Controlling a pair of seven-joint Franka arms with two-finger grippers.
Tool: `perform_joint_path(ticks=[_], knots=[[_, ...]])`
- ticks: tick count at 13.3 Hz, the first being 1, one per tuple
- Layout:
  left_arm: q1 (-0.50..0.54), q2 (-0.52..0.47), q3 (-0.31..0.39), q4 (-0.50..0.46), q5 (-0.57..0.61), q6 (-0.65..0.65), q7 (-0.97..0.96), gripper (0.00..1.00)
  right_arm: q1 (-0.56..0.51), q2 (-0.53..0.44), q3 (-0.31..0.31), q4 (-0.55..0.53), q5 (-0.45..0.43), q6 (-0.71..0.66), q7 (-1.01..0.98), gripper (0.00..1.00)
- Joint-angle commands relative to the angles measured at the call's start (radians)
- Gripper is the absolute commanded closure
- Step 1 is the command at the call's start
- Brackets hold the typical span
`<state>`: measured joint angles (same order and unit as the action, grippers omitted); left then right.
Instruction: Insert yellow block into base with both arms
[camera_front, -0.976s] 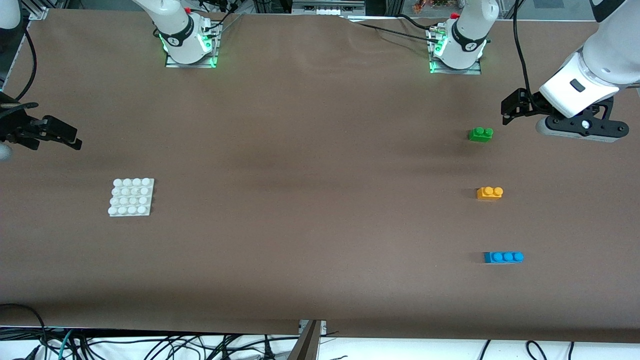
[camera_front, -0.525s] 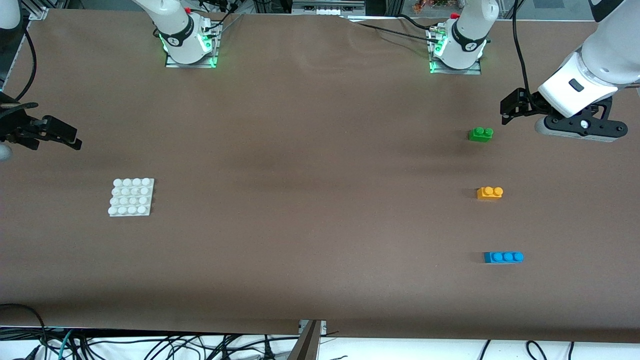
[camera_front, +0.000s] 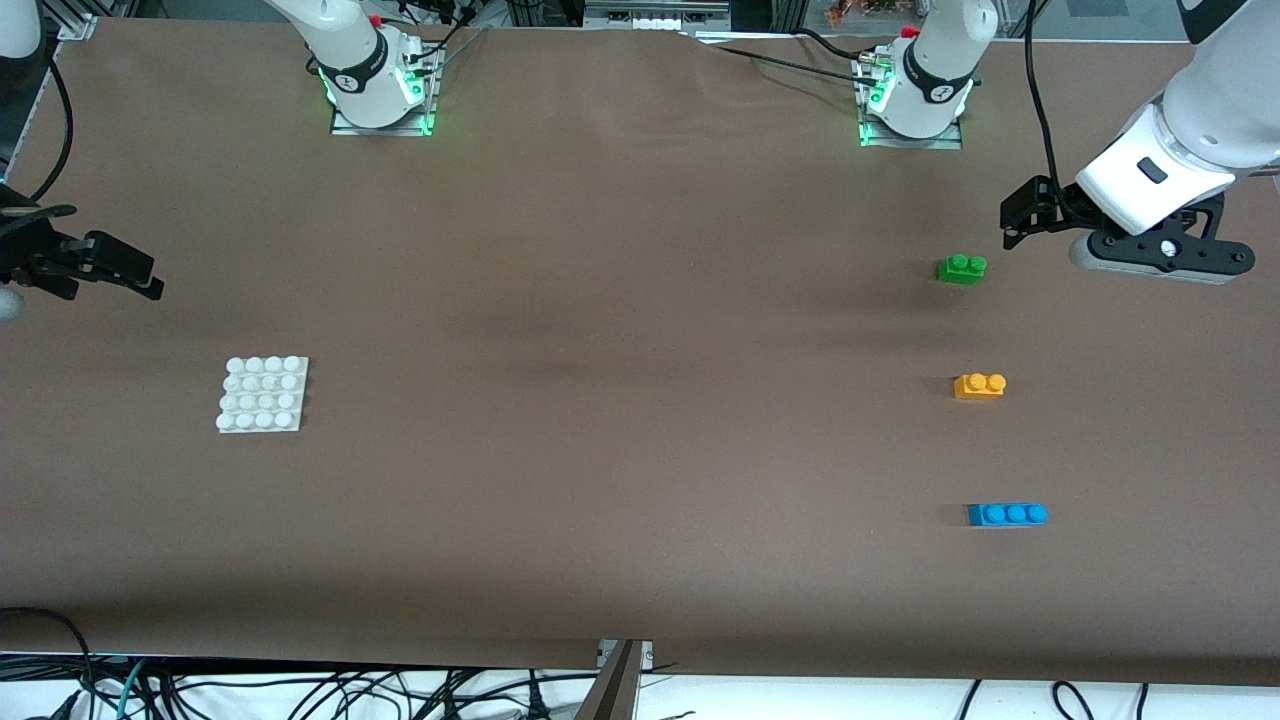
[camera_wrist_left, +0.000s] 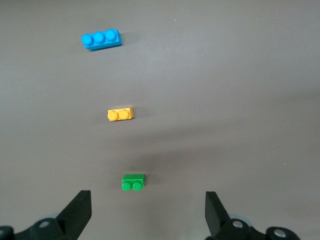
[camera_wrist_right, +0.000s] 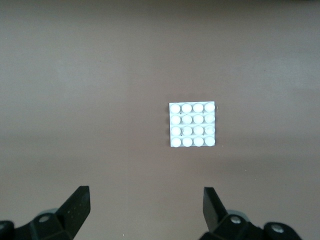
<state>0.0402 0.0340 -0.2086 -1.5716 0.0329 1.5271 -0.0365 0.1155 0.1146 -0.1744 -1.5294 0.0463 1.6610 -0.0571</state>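
The yellow block (camera_front: 979, 385) (camera_wrist_left: 120, 114) lies on the brown table toward the left arm's end, between a green brick and a blue brick. My left gripper (camera_front: 1022, 222) (camera_wrist_left: 148, 200) hangs open and empty over the table beside the green brick, apart from the yellow block. The white studded base (camera_front: 263, 394) (camera_wrist_right: 193, 125) lies flat toward the right arm's end. My right gripper (camera_front: 140, 275) (camera_wrist_right: 146, 197) hovers open and empty at the table's edge, short of the base.
The green brick (camera_front: 961, 268) (camera_wrist_left: 133, 182) sits farther from the front camera than the yellow block. The blue three-stud brick (camera_front: 1007, 514) (camera_wrist_left: 101, 39) sits nearer to it. Both arm bases (camera_front: 380, 90) (camera_front: 912, 100) stand along the table's back edge.
The left gripper has stayed practically still. The blocks, the base and the right gripper stay where they were.
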Motion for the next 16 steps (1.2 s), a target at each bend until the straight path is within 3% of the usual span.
perform_joint_path(ticks=[1, 16], knots=[[0.0, 0.006, -0.008, 0.027, 0.012, -0.019, -0.011, 0.0, -0.01, 0.007, 0.007, 0.02, -0.009, -0.007, -0.003, 0.0], [0.0, 0.003, -0.011, 0.025, 0.012, -0.032, -0.039, 0.0, -0.011, 0.007, 0.007, 0.02, -0.005, -0.007, -0.003, 0.0]])
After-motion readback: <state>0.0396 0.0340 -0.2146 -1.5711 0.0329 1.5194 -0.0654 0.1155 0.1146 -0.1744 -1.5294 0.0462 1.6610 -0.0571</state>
